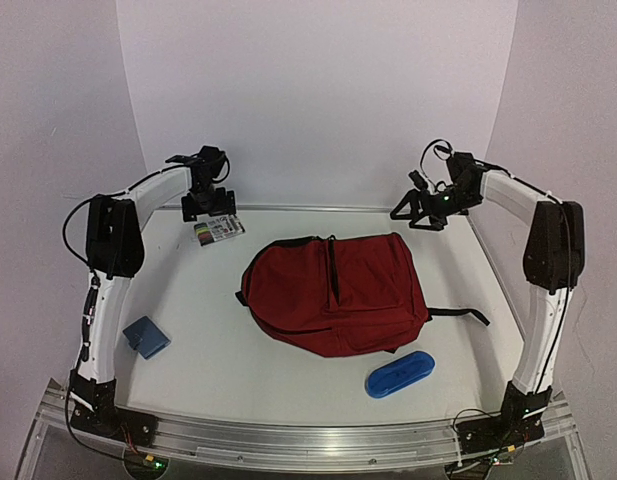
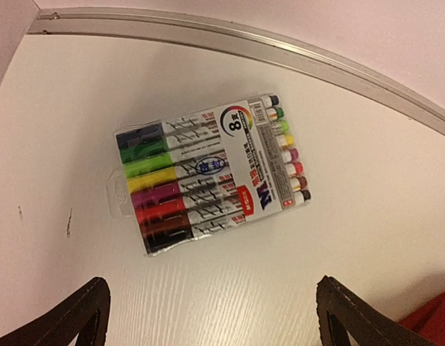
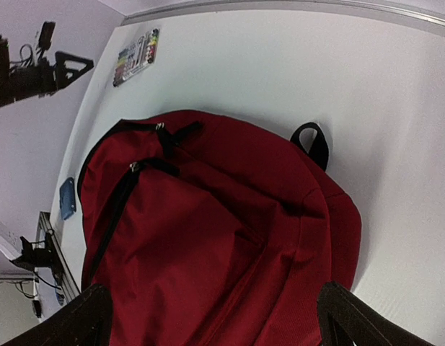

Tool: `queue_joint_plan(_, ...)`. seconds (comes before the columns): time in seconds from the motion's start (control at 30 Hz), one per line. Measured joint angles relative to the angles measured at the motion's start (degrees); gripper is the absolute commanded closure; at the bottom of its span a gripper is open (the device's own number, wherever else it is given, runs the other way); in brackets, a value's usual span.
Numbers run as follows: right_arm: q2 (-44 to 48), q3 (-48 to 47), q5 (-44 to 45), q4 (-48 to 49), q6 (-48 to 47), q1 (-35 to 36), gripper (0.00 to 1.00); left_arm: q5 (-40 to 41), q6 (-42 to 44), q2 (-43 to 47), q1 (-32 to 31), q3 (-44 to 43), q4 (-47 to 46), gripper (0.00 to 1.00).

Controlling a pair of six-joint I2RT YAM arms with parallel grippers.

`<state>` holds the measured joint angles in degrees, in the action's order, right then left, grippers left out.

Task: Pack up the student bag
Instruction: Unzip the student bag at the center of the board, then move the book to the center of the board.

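Observation:
The dark red student bag (image 1: 336, 290) lies flat in the middle of the table with its zips closed; it fills the right wrist view (image 3: 208, 238). A pack of coloured markers (image 1: 218, 230) lies at the back left, and also shows in the left wrist view (image 2: 208, 176). My left gripper (image 1: 209, 205) hovers open and empty above the marker pack. My right gripper (image 1: 420, 213) hovers open and empty above the back right of the table, beside the bag's top. A blue oblong case (image 1: 400, 373) lies in front of the bag.
A small blue pad (image 1: 146, 337) lies near the left arm's base. A black strap (image 1: 458, 314) trails from the bag toward the right arm. The table's metal rim (image 2: 280, 50) runs along the back behind the markers.

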<state>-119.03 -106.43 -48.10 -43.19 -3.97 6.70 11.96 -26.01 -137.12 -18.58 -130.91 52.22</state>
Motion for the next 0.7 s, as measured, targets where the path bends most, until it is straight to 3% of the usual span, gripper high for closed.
queue_joint_plan(0.43,3.50,0.21,6.52,-5.65,-9.22,-0.02,0.02,-3.41,3.96,-11.24,6.86,-6.31,-7.70,0.06)
queue_joint_plan(0.7,0.41,-4.99,6.89,-7.93,-9.48,-0.02,0.02,-4.37,5.68,-12.20,7.40,-3.71,-6.20,0.23)
